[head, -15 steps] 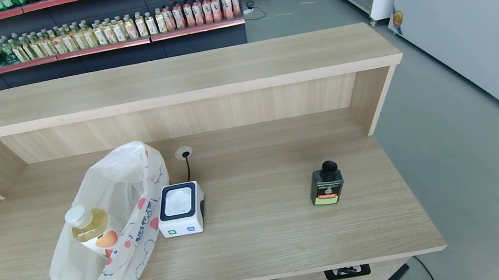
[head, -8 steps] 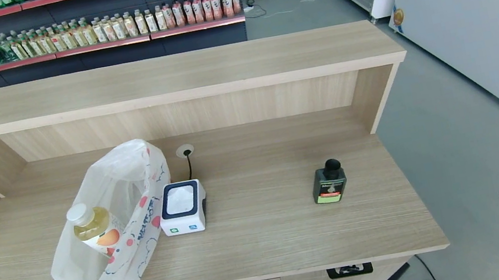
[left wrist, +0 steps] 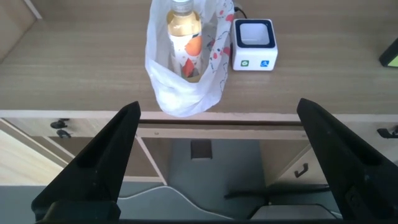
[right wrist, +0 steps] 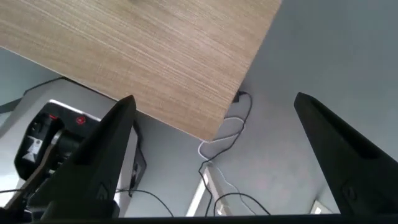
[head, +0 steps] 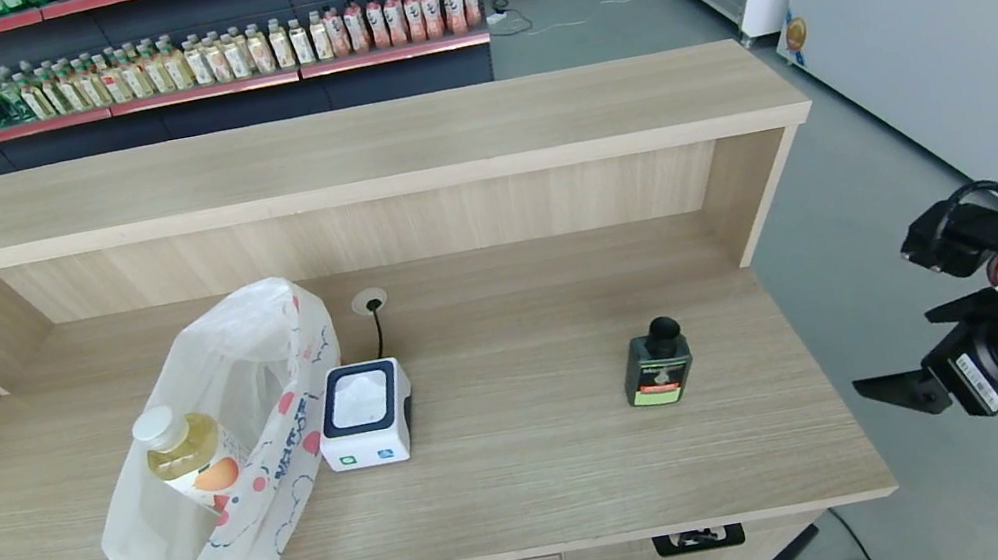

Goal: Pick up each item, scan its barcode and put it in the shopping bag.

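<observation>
A white shopping bag (head: 261, 362) (left wrist: 181, 93) lies on the counter's left side with a yellow drink bottle (head: 181, 456) (left wrist: 184, 30) standing in it. The white barcode scanner (head: 362, 414) (left wrist: 254, 42) sits just right of the bag. A small dark bottle (head: 656, 366) with a black cap stands alone on the counter's right part. My right gripper (head: 901, 351) (right wrist: 214, 106) hovers open off the counter's right end, level with its front corner, empty. My left gripper (left wrist: 219, 109) is open and empty, in front of and above the counter's front edge.
The wooden counter (head: 530, 462) (right wrist: 155, 50) has a raised back shelf (head: 317, 163) and side walls. Chest freezers (head: 944, 33) stand on the floor to the right. Cables (right wrist: 227, 132) lie on the floor near the counter's corner.
My right arm has come in from the right edge, moving down and left toward the counter's right end. The things on the counter have stayed put.
</observation>
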You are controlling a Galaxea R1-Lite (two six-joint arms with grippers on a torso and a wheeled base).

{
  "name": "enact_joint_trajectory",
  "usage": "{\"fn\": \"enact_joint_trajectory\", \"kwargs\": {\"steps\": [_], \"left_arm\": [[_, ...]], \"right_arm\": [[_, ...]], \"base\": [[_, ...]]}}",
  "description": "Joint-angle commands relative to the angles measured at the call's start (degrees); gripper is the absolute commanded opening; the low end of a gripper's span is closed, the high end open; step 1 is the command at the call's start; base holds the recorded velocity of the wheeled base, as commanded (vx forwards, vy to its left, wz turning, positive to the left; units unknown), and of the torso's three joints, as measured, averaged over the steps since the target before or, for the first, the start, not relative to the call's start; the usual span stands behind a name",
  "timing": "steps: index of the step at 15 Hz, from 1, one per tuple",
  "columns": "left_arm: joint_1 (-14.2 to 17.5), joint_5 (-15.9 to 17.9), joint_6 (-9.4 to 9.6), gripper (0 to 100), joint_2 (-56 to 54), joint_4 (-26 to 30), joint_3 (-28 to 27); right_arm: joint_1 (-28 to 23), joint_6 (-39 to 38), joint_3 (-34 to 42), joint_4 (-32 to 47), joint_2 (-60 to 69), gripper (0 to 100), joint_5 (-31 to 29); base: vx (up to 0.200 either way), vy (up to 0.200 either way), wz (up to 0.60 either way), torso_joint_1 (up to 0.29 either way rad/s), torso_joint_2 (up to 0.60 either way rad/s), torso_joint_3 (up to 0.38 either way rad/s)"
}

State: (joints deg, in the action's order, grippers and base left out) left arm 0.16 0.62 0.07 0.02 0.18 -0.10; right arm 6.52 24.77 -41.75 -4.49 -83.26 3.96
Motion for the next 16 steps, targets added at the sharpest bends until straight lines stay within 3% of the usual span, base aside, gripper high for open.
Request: {"fn": "enact_joint_trajectory", "kwargs": {"steps": [1,4,16], "left_arm": [[0.02,-0.01,0.01,100,-0.02,-0.01,0.01],[0.02,-0.01,0.01,100,-0.02,-0.01,0.01],[0.02,-0.01,0.01,100,-0.02,-0.01,0.01]], "right_arm": [[2.71,1.07,-1.05,-3.60,-6.74,100,-0.01],[3.59,4.14,-3.60,-6.76,-12.28,100,0.26],[9.30,3.79,-9.49,-16.43,-25.72,100,3.16]], "base": [[0.000,0.000,0.00,0.000,0.00,0.000],[0.000,0.000,0.00,0.000,0.00,0.000],[0.000,0.000,0.00,0.000,0.00,0.000]]}}
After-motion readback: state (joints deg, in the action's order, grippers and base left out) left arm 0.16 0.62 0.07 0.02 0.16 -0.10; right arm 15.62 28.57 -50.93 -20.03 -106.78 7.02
